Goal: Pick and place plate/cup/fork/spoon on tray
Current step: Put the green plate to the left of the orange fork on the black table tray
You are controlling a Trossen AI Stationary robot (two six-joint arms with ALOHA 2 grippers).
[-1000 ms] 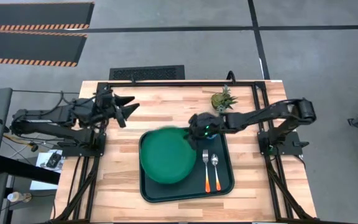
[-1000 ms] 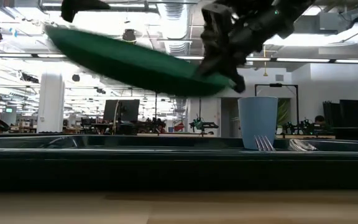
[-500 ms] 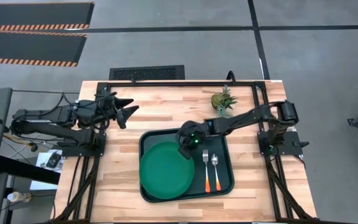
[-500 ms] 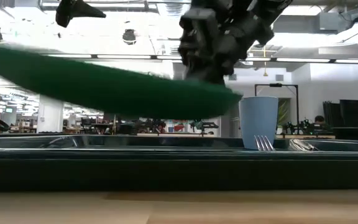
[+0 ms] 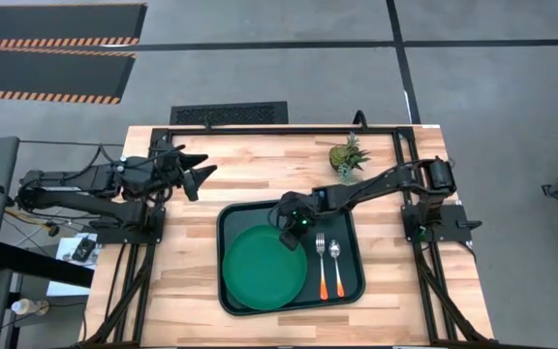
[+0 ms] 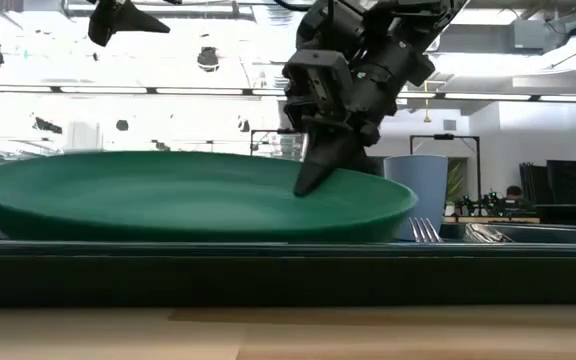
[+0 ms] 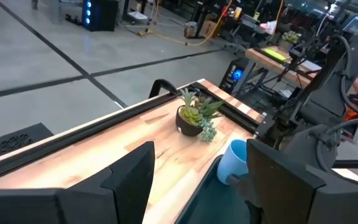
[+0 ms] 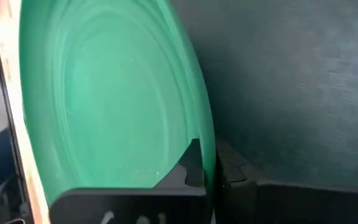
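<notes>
The right gripper (image 5: 294, 230) pinches the raised rim of the round flat green plastic plate (image 5: 264, 267), one dark finger (image 8: 191, 165) inside the rim and the other outside it. The plate lies nearly flat over the left half of the large dark green rectangular tray (image 5: 349, 288), reaching from the gripper toward the table's front edge. Just right of the gripper lie the orange-handled fork (image 5: 322, 264) and the orange-handled spoon (image 5: 337, 267), side by side on the tray. The small light-blue plastic cup (image 6: 415, 196) stands on the tray beyond the gripper, near a small potted plant (image 5: 348, 156) on the wooden table (image 5: 182, 281). The left gripper (image 5: 198, 170) hangs well apart over the table's left side, fingers spread wide
</notes>
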